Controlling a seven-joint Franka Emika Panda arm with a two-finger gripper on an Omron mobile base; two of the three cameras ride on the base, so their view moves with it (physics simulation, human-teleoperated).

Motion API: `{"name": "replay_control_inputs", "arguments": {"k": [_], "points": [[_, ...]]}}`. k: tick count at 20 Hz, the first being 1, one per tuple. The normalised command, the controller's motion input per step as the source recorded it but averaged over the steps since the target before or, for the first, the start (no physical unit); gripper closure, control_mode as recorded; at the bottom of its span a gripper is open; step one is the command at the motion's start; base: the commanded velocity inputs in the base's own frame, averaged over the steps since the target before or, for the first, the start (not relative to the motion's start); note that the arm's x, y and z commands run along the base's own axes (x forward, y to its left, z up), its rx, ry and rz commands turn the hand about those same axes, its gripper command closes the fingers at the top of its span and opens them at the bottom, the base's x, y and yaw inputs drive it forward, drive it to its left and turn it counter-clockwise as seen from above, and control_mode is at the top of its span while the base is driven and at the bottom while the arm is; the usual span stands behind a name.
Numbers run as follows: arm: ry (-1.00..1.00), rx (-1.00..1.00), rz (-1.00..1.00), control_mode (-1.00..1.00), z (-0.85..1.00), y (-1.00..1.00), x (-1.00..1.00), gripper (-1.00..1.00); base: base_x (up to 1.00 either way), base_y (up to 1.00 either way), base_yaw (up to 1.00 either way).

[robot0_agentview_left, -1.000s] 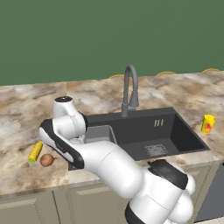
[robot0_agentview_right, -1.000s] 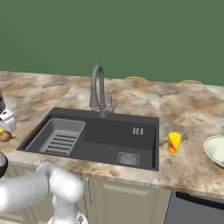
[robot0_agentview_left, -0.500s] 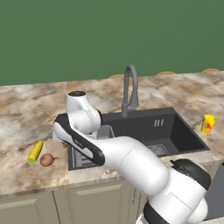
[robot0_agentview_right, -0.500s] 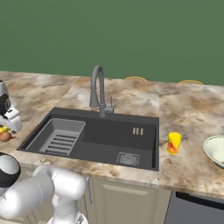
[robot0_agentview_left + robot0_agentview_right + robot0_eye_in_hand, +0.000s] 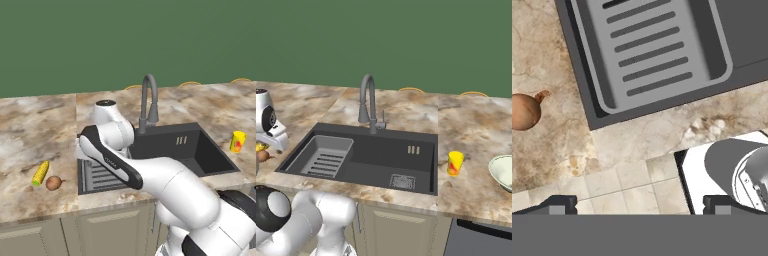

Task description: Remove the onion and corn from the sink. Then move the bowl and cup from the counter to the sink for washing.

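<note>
the arm folds back on itself, elbow high; the end effector (image 5: 637, 205) points down, fingers spread wide, holding nothing.

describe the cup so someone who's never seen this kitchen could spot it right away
Start at the dark sink sunk into the marbled counter. On the stone beside the basin's faucet-free end stands the cup, with the pale bowl further along. It is the small yellow cylinder with a red mark, upright, unlike the yellow corn lying beyond the opposite end.

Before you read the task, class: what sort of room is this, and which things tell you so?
A kitchen, rendered rather than real. The clues: a dark sink with a gooseneck faucet, set in a marbled stone counter over tan cabinet doors, with corn and an onion lying out.
</note>
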Motion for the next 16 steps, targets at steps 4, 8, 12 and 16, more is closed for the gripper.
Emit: {"name": "replay_control_inputs", "arguments": {"k": [4, 8, 12, 16], "points": [[0.00, 0.00, -0.01, -1.00, 0.11, -0.47, -0.12, -1.00, 0.00, 0.00, 0.00], [0.00, 0.00, 0.00, -1.00, 0.10, -0.48, -0.09, -1.00, 0.00, 0.00, 0.00], [0.00, 0.00, 0.00, -1.00, 0.09, -0.49, -0.08, -1.00, 0.00, 0.00, 0.00], [0.00, 0.00, 0.00, -1.00, 0.09, -0.51, -0.08, -1.00, 0.00, 0.00, 0.00]]}}
